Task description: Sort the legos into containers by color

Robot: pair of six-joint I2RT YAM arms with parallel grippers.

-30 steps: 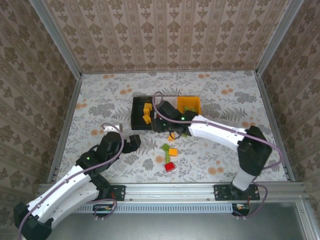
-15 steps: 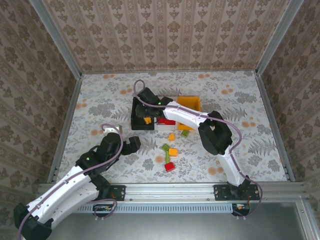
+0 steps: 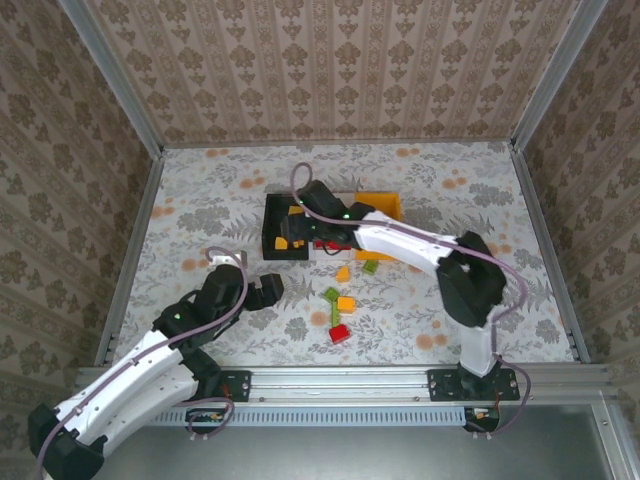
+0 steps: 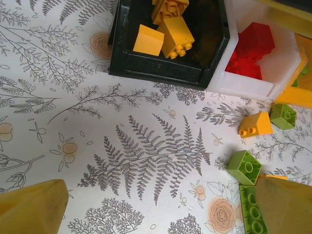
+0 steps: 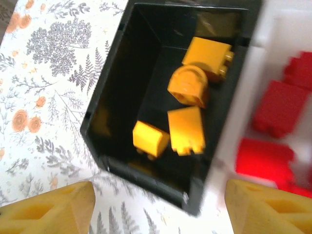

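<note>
The sorting looked well advanced but not finished. The black bin (image 3: 270, 238) held yellow-orange bricks (image 5: 185, 129), four as far as the right wrist view showed. The white bin (image 4: 246, 91) touching it held a heap of red bricks (image 4: 253, 44). The orange-yellow bin (image 3: 385, 200) stood on the far side of the white one, and I could not make out what lay inside it.

Some of the legos were left loose on the worktop (image 3: 200, 200), just in front of the bins. I counted about six: a red brick (image 3: 340, 333) nearest the arms, three green ones (image 3: 331, 295) and two yellow-orange ones (image 3: 346, 303).

The right gripper (image 5: 156, 202) hovered above the black bin, its jaws spread wide with nothing between them. The left gripper (image 4: 158, 197) hung low over the worktop near the loose bricks, likewise released and empty, with the nearest green brick (image 4: 245, 167) some way off to its right.

By my reckoning, those six still needed carrying to their matching bins.

I could read no brand, label or writing on the bins, bricks or arms.
</note>
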